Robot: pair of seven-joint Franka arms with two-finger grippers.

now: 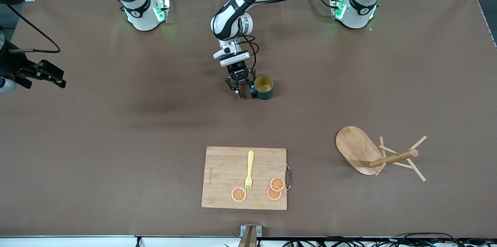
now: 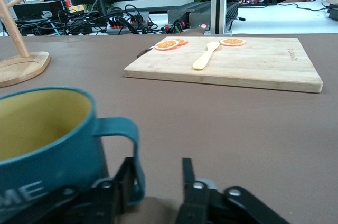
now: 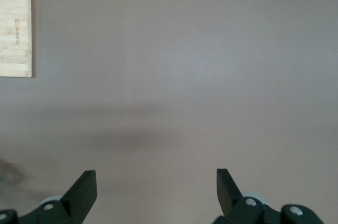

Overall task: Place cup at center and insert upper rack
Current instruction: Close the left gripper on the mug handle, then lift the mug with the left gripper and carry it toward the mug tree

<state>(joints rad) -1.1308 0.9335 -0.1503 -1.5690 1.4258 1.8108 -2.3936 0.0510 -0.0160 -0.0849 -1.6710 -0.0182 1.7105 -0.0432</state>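
The dark teal cup [image 1: 265,87] with a yellow inside stands upright on the brown table, near its middle. My left gripper [image 1: 242,91] is low at the cup's side, on the side toward the right arm's end. It is open, and the cup's handle [image 2: 124,129] sits between its fingers, close against one finger [image 2: 125,174]. In the left wrist view the cup [image 2: 42,145] fills the near corner, with the left gripper [image 2: 158,166] beside it. The wooden mug tree [image 1: 355,148] stands upright toward the left arm's end, nearer the front camera. My right gripper [image 1: 58,78] waits open and empty at the right arm's end.
A bamboo cutting board [image 1: 244,177] lies near the front edge, nearer the front camera than the cup. It carries a yellow fork [image 1: 249,171] and three orange slices [image 1: 276,184]. The board also shows in the left wrist view [image 2: 227,63] and in the right wrist view [image 3: 15,31].
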